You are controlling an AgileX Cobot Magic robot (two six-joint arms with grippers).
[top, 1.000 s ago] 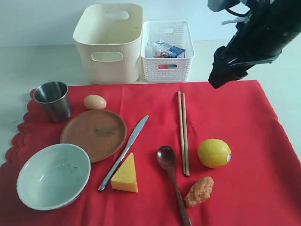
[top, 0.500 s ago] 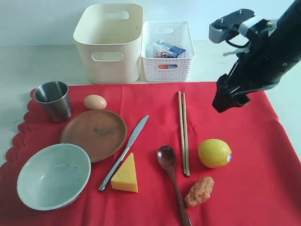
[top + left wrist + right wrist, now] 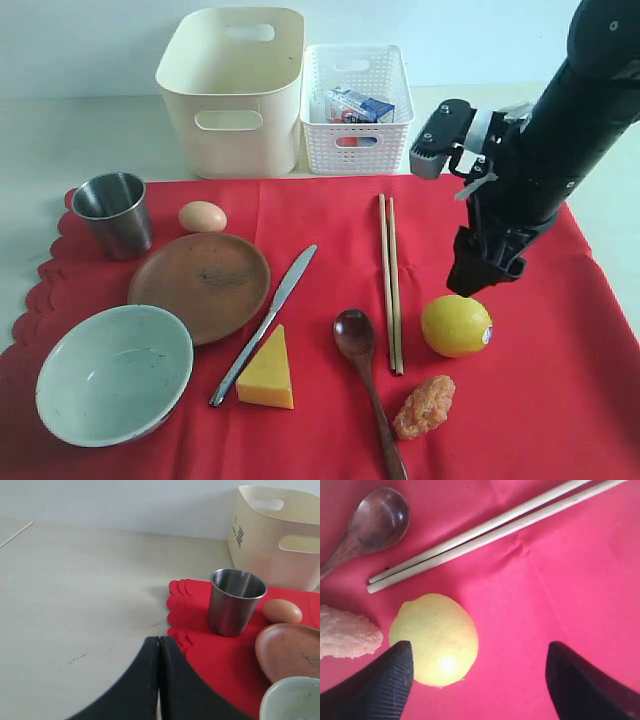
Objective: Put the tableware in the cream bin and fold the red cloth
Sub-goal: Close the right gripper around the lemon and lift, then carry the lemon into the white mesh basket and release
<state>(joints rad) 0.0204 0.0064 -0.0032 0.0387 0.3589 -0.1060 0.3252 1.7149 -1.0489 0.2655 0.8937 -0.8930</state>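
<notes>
Tableware lies spread on the red cloth (image 3: 560, 400), in front of the cream bin (image 3: 232, 95). None of it is in the bin.

- The chopsticks (image 3: 389, 283) lie side by side and touching. Their long axis runs from the far side of the cloth toward the near edge.
- The knife (image 3: 265, 323) lies on a diagonal, with its tip pointing far-right and its handle near-left, beside the cheese (image 3: 267, 372).
- The spoon (image 3: 365, 385) has its bowl at the far end, and its handle runs toward the near edge.
- The cup (image 3: 113, 213) stands upright at the far left corner of the cloth.
- The plate (image 3: 200, 285) sits flat between the cup and the knife.
- The bowl (image 3: 113, 372) sits mouth up at the near left.

The right gripper (image 3: 470, 280) hangs over the lemon (image 3: 455, 325), just right of the chopsticks, pointing down. Its fingers (image 3: 375, 685) are spread wide and hold nothing. In the wrist view one finger overlaps the lemon's edge, but I cannot tell whether it touches.

The left gripper (image 3: 159, 680) is off the cloth's scalloped edge, over bare table near the cup. Its fingers are pressed together with nothing between them.
</notes>
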